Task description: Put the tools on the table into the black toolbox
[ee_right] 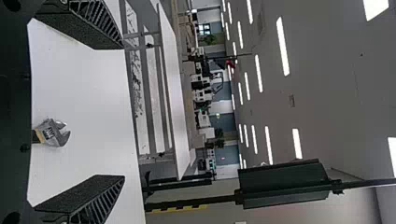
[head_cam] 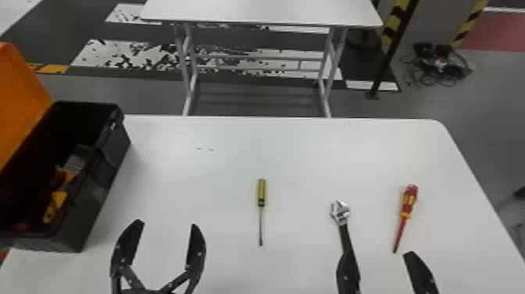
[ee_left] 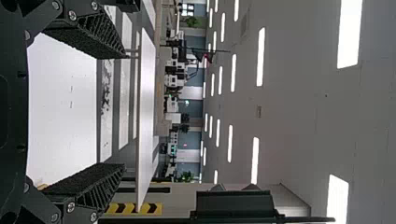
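Nearest the robot, both arms come in at the bottom edge, fingers pointing forward over the tabletop (head_cam: 289,156) rather than down at it. The right gripper (head_cam: 378,253) is at the near end of the adjustable wrench (head_cam: 340,212); its fingers stand wide apart with nothing between the pads. One finger overlaps the wrench's handle in the head view; they do not touch. The left gripper (head_cam: 167,224), well to the wrench's left, is likewise spread and empty.

The step in hand is judged to be picking up the wrench. Recommended procedure: centre the right gripper over the dark handle (head_cam: 345,238), tilt the fingers downward, lower until the pads straddle it, then close squarely. A grip close to the metal head should limit sagging, as that end probably carries much weight. Defect to guard against: a fingertip landing on the handle and pushing the wrench away or turning it.

The wrench lies flat, head away from the robot. To its left lies the yellow-handled screwdriver (head_cam: 261,193); to its right, the red screwdriver (head_cam: 408,199). Farther off, well left of the wrench, the black toolbox (head_cam: 105,168) has its orange lid (head_cam: 21,97) open, some items inside.
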Robot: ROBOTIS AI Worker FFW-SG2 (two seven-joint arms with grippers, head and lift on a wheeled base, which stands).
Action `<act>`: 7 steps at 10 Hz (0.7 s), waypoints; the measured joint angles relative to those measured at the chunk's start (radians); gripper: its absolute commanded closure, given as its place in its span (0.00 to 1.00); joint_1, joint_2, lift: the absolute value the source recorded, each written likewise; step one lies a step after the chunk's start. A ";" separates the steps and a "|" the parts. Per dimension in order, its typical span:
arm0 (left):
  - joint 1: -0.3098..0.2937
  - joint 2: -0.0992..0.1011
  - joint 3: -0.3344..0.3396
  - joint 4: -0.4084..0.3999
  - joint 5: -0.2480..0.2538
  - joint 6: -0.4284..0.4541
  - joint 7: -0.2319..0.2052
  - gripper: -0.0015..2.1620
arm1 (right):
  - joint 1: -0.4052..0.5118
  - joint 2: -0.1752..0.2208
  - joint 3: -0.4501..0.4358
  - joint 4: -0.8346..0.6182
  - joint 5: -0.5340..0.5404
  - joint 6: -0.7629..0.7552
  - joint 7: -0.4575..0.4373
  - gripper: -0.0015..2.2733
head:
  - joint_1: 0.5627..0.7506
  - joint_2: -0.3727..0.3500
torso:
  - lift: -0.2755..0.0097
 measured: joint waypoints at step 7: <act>0.000 0.000 -0.002 0.001 0.000 0.001 0.000 0.09 | 0.001 0.000 -0.001 0.000 0.000 -0.013 0.000 0.00 | 0.70 0.46 | 0.70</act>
